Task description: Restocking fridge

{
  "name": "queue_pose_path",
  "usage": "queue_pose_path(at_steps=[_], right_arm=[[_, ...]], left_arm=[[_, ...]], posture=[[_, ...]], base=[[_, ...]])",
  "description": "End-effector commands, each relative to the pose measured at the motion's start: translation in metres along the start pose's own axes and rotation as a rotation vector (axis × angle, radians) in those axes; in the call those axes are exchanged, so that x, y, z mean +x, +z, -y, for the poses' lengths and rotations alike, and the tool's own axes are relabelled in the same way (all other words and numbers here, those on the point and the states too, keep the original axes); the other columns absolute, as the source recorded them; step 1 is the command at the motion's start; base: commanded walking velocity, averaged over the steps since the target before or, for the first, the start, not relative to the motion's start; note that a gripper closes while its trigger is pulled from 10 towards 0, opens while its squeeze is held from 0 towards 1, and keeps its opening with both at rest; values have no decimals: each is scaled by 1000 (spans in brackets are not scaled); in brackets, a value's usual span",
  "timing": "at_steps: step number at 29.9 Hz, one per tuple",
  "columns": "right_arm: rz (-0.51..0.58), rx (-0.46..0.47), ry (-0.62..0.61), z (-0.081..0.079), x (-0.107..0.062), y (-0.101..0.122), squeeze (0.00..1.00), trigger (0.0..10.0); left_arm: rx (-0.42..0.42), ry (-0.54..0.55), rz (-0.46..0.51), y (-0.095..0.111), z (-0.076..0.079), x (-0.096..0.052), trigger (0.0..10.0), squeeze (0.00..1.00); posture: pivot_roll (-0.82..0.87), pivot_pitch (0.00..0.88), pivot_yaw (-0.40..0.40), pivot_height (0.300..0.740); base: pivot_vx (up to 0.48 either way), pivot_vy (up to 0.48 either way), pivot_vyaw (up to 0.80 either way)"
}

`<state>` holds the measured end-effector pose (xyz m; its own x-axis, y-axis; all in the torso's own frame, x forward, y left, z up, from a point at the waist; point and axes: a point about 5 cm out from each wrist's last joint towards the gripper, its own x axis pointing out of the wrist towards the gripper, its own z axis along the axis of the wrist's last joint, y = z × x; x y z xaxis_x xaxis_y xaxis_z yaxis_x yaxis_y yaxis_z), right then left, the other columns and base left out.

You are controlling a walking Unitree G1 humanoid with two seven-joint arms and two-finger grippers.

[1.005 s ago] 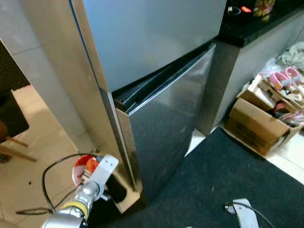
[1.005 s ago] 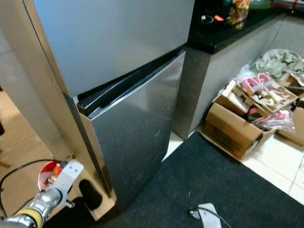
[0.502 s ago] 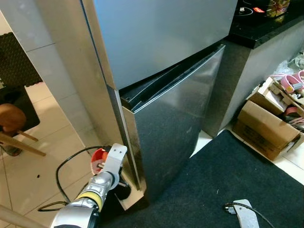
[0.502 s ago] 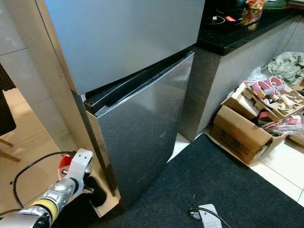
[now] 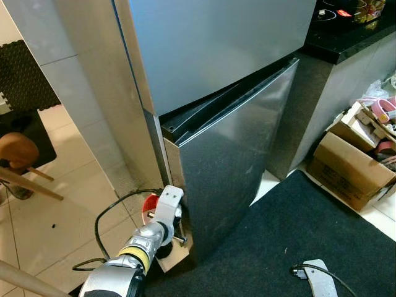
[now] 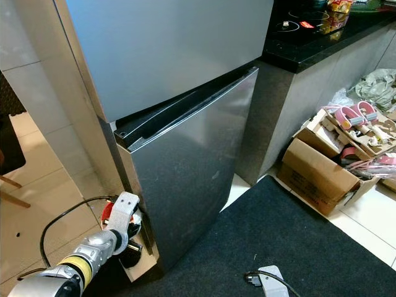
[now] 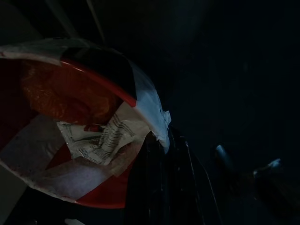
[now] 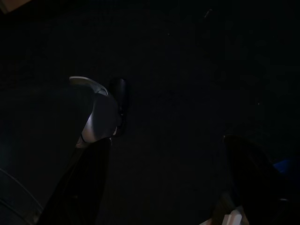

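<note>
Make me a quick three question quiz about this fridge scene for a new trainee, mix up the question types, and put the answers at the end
1. True or false: the fridge's lower door stands wide open.
2. What does the left gripper hold? A) a red container B) a glass bottle C) nothing
3. Fill in: the cardboard box sits on the floor beside the black ____.

Key: 1. False, it looks shut or barely ajar. 2. A, a red container with paper labels, held low by the fridge's bottom corner. 3. Mat.
</note>
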<state>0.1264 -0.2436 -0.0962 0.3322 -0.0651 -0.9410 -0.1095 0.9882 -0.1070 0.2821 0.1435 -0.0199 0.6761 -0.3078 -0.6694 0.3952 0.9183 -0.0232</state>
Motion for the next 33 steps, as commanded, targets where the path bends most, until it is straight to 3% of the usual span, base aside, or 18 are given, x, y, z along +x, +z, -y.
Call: queue_pose_path(at_steps=[1, 5, 14, 20, 27, 30, 33], right_arm=[[9, 15, -5, 0, 0, 0, 0, 10000], [8, 13, -5, 0, 0, 0, 0, 10000], [7, 7, -3, -1, 0, 0, 0, 10000], [7, 0, -1, -3, 1, -1, 0, 10000], [9, 0, -1, -4, 1, -1, 0, 10000], [-1, -6, 1, -9, 1, -9, 0, 10000], [-9, -11, 0, -11, 1, -13, 0, 10000]], left_arm=[[35, -50, 8, 4, 8, 2, 10000, 0], [80, -90, -15, 0, 13, 2, 10000, 0], [152, -119, -65, -5, 1, -3, 10000, 0], [118, 63, -35, 4, -35, -12, 10000, 0], [99, 139, -15, 8, -47, -16, 10000, 0], [54, 202, 36, 21, -59, -19, 10000, 0], [34, 206, 57, 27, -61, -20, 10000, 0]], posture=[[-74, 0, 39, 740], [-76, 0, 40, 740], [-74, 0, 39, 740], [-74, 0, 45, 740], [-78, 0, 55, 740], [-86, 42, 67, 740], [-90, 52, 70, 740]], base=[[0, 0, 0], [0, 0, 0], [0, 0, 0], [0, 0, 0], [0, 0, 0], [0, 0, 0], [0, 0, 0]])
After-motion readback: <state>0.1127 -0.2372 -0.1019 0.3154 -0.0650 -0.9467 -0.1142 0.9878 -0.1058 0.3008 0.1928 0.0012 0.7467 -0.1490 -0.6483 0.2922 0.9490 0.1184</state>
